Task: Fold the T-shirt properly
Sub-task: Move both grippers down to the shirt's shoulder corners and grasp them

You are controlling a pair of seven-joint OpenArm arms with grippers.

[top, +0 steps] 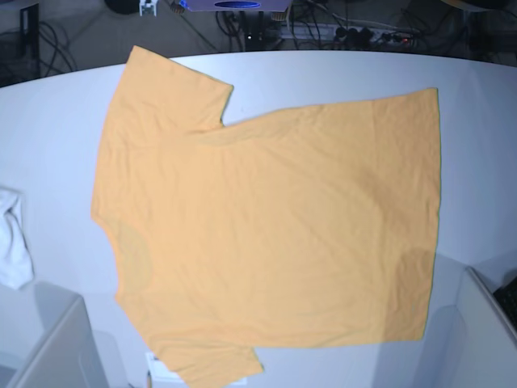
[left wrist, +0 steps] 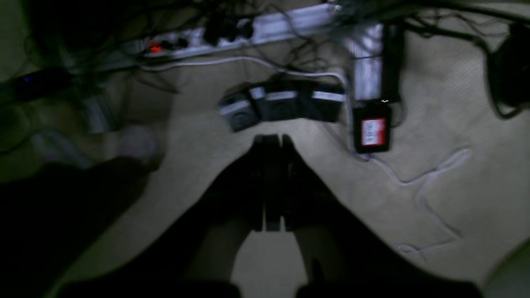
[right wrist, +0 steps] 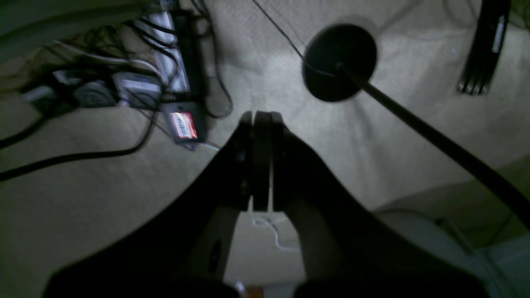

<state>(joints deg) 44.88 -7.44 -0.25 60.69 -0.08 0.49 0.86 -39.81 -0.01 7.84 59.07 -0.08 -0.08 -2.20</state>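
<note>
The orange T-shirt [top: 266, 218] lies spread flat on the white table [top: 477, 121] in the base view, with its sleeves at the left and its hem at the right. Neither gripper shows in that view. In the left wrist view my left gripper [left wrist: 271, 138] is shut with nothing in it, hanging over a beige carpet. My right gripper [right wrist: 261, 116] is likewise shut and empty over the carpet. The T-shirt appears in neither wrist view.
A small white cloth [top: 12, 238] lies at the table's left edge. Grey housings stand at the bottom left [top: 48, 339] and bottom right [top: 485, 323] corners. Power strips [left wrist: 265, 27], cables and a black round stand base [right wrist: 339, 62] sit on the floor.
</note>
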